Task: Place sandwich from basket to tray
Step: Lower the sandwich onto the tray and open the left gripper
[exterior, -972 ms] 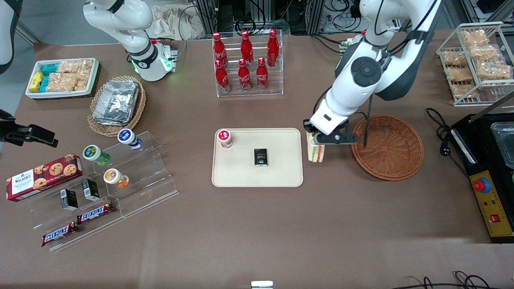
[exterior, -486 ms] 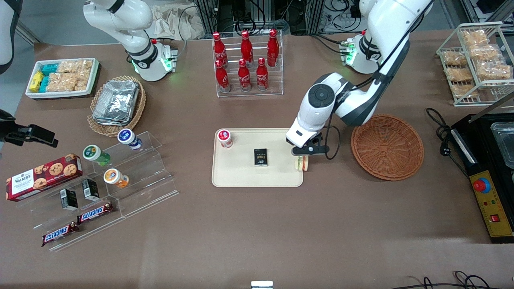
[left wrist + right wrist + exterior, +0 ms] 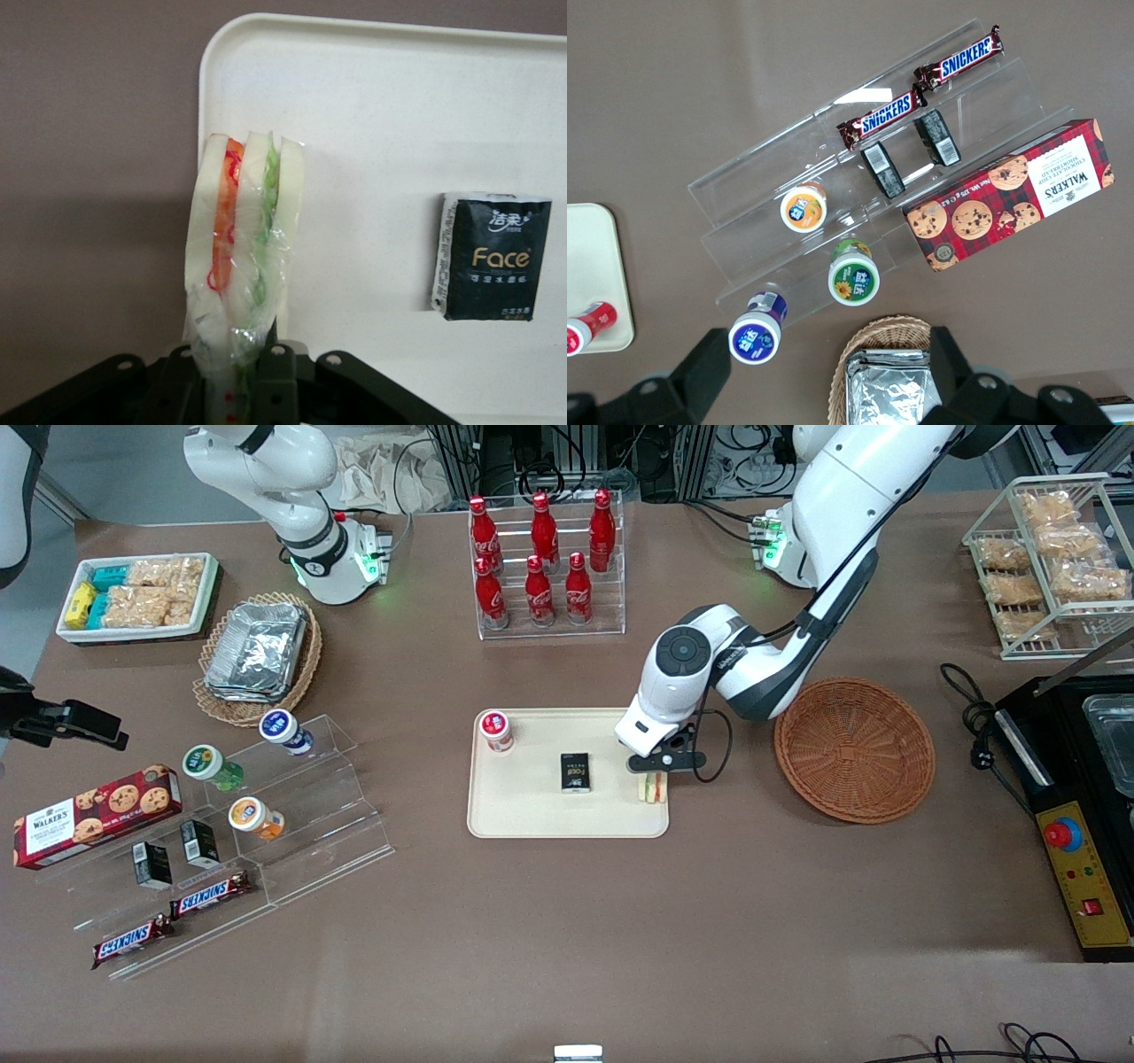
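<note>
Your end effector [image 3: 654, 772] hangs over the tray's [image 3: 532, 815] edge toward the working arm's end of the surface [image 3: 567, 921], clenched on the sandwich [image 3: 654, 786], which sits just inside the rim at that edge; whether it touches the tray floor you cannot tell. In the wrist view the fingers [image 3: 275, 376] pinch the sandwich [image 3: 244, 266] at one end, and its long axis runs straight away from the end effector [image 3: 241, 382], with the striped cut edge facing the camera. It is a wedge of pale bread slices with an orange-red layer and a green layer, wrapped in crinkled clear film. The tray is smooth cream plastic, rectangular with rounded corners and a low rim. On it you also have a small black tissue packet [image 3: 576, 771] near the middle, apart from the sandwich, and a red-and-white capped bottle [image 3: 496, 731] standing in the corner toward the parked arm, farther from the front camera. The round reddish-brown wicker basket [image 3: 855, 749] lies well apart toward the working arm's end. A clear rack of red cola bottles [image 3: 545, 562] stands farther from the front camera than the tray.
</note>
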You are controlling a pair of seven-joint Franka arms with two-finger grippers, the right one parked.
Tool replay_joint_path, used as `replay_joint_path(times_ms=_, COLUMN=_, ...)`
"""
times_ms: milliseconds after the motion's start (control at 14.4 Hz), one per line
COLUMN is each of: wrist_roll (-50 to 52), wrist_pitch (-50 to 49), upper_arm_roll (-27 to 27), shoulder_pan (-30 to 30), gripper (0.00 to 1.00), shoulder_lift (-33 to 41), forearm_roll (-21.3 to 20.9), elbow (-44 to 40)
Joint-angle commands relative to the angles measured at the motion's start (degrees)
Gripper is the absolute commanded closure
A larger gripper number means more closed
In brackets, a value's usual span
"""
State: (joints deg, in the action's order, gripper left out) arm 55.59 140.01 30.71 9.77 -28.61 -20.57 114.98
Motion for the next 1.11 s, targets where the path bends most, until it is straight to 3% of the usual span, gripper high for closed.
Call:
replay_joint_path(times_ms=0, wrist_roll=3.30, wrist_pitch=0.27, upper_arm_roll=-0.47, shoulder_pan=1.48, gripper=1.00, shoulder_lift=-2.50, forearm_roll=-3.41, elbow=-2.22)
replay_joint_path(times_ms=139, wrist_roll=3.56, wrist_pitch=0.27, upper_arm_roll=-0.47, shoulder_pan=1.48, gripper=0.97, shoulder_lift=-2.94, forearm_roll=-4.82, elbow=-2.31)
replay_joint_path(times_ms=208, wrist_roll=4.17, wrist_pitch=0.27, upper_arm_roll=-0.47, shoulder_pan=1.48, gripper=0.62, shoulder_lift=-3.21, forearm_roll=-4.91, elbow=-2.40)
replay_joint_path(times_ms=278, wrist_roll=4.61, wrist_pitch=0.27, upper_arm_roll=-0.47, shoulder_pan=1.56, gripper=0.01, shoulder_lift=-3.65, forearm_roll=-5.70, elbow=-2.40)
replay_joint_path(times_ms=1042, wrist_roll=5.67, wrist_pitch=0.18, upper_arm_roll=-0.47, shoulder_pan=1.57, gripper=0.00, shoulder_lift=-3.83, forearm_roll=-7.11, elbow=-2.57)
